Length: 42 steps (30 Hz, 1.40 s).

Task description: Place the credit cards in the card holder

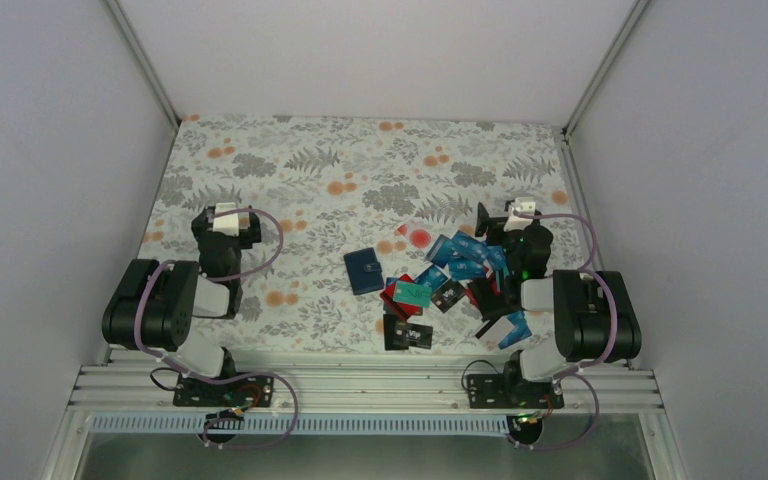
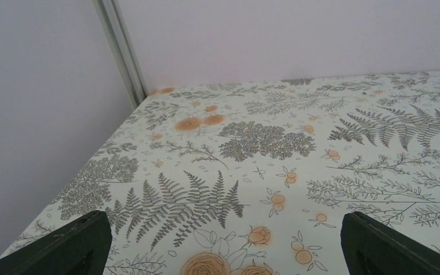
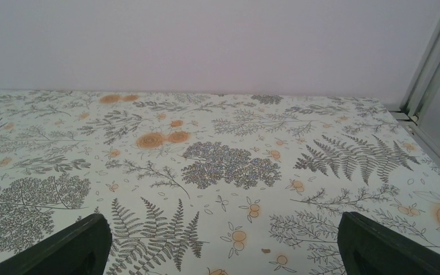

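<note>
- Table (image 1: pixel 310 170): covered with a pale cloth printed with grey ferns and orange flowers. It is walled in on the left, far and right sides by plain white panels (image 1: pixel 380 50).
- Card holder (image 1: pixel 364 271): dark navy rectangle, lying flat and shut. It sits about midway between the two arms, nearer the near edge than the far one. It is just beside the left fringe of the card pile; contact cannot be told.
- Credit cards (image 1: pixel 450 280): a loose, overlapping heap in the near-right part of the table, showing blue, teal, red and black faces.
  - A black card (image 1: pixel 408 333) lies closest to the near edge.
  - A pale card (image 1: pixel 500 328) rests by the right arm's base.
- No card can be seen in the holder.
- Left arm (image 1: pixel 175 300): folded up over the near-left part of the table, well apart from the holder and cards.
- Left jaws: wide, nothing between them. In the left wrist view the dark fingertips (image 2: pixel 69 246) sit at the bottom corners, with only patterned table (image 2: pixel 263 137) beyond.
- Right arm (image 1: pixel 580 310): folded over the near-right part, its wrist above the right side of the heap.
- Right jaws: wide and empty. Fingertips (image 3: pixel 71 249) flank bare cloth (image 3: pixel 217 166) in the right wrist view, and no cards show there.
- Aluminium rail (image 1: pixel 360 385): runs along the near edge and carries both bases.
</note>
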Each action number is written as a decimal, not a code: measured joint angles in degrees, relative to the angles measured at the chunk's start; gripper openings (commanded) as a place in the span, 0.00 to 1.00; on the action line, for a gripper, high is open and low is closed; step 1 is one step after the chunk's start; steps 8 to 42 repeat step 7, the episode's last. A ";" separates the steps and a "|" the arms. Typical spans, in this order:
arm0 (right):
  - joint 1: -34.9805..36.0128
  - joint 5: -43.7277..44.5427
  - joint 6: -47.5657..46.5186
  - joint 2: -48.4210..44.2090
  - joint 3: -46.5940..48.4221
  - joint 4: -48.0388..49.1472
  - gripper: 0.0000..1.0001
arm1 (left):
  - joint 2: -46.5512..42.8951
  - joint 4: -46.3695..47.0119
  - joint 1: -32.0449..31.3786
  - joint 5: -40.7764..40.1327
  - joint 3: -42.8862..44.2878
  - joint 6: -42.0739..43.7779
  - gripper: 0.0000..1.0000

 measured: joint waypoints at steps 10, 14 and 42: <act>-0.02 -0.17 -0.15 0.00 0.00 0.00 1.00 | 0.00 0.00 0.00 0.07 0.00 0.00 1.00; -0.02 -0.17 -0.15 0.00 0.00 0.00 1.00 | 0.00 0.00 0.00 0.07 0.00 0.00 1.00; -0.02 -0.17 -0.15 0.00 0.00 0.00 1.00 | 0.00 0.00 0.00 0.07 0.00 0.00 1.00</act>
